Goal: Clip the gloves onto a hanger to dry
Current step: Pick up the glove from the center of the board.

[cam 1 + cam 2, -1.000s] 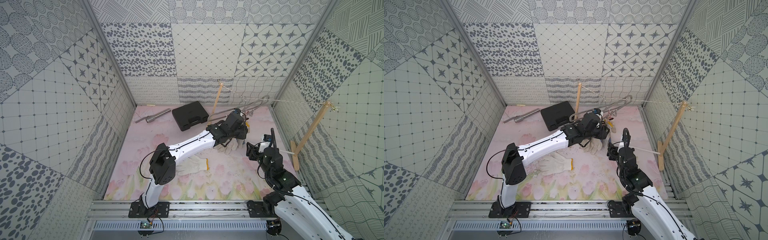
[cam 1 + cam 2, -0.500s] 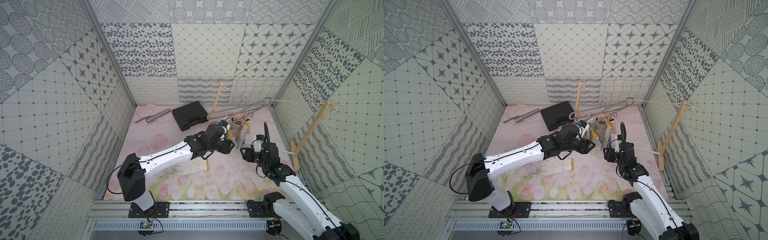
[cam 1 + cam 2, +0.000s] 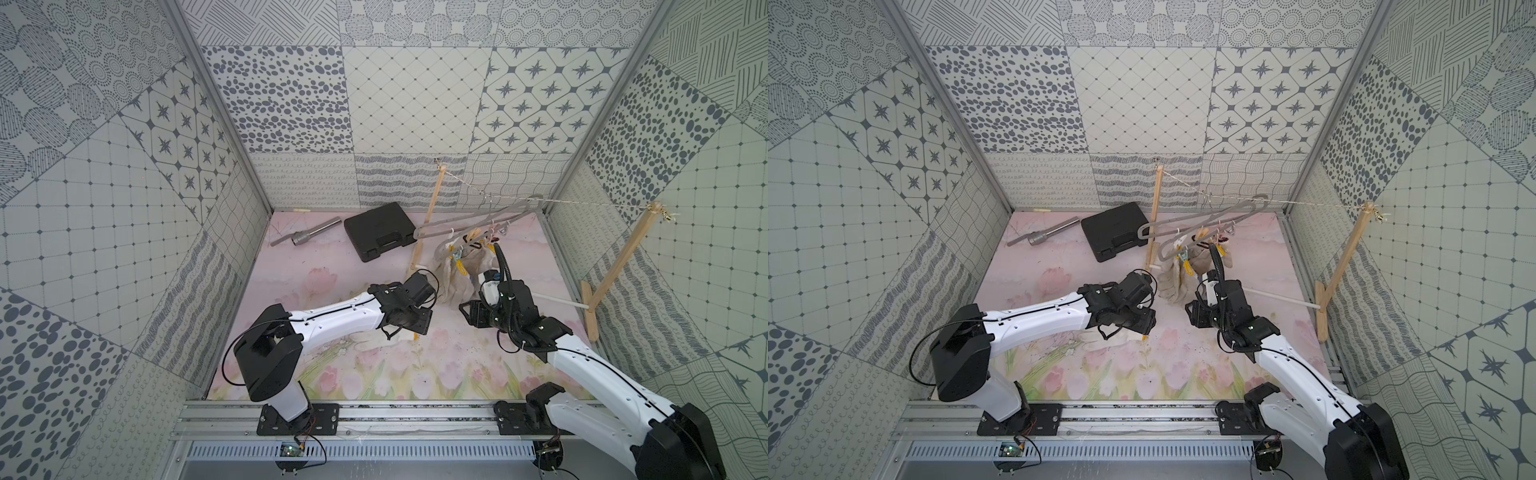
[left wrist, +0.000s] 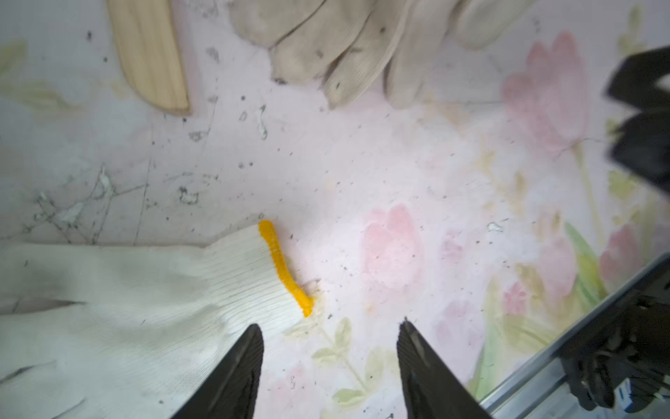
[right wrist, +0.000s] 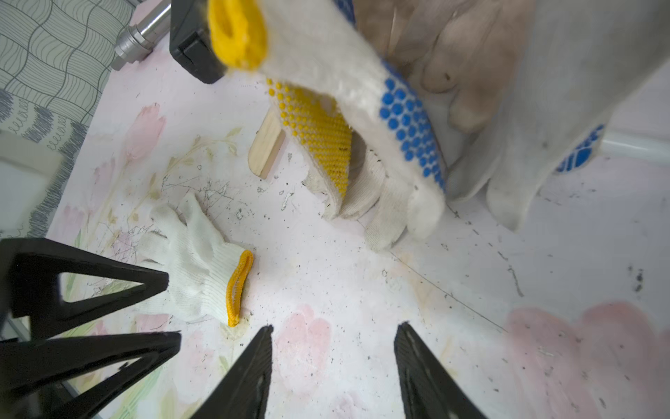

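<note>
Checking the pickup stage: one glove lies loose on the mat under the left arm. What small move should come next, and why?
Probably lower the left gripper onto the yellow cuff of the glove and close. Its jaws stand open and empty, the cuff lies just ahead of the tips, and this glove lies flat, unclipped.

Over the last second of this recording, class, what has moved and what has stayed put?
The left jaws drew back from the hanging gloves toward the near edge and now stand open and empty above the yellow cuff of the loose white glove. The right jaws edged slightly toward the left arm, open and empty. Nothing was gripped. The hanger, black case and metal tube stayed put.
</note>
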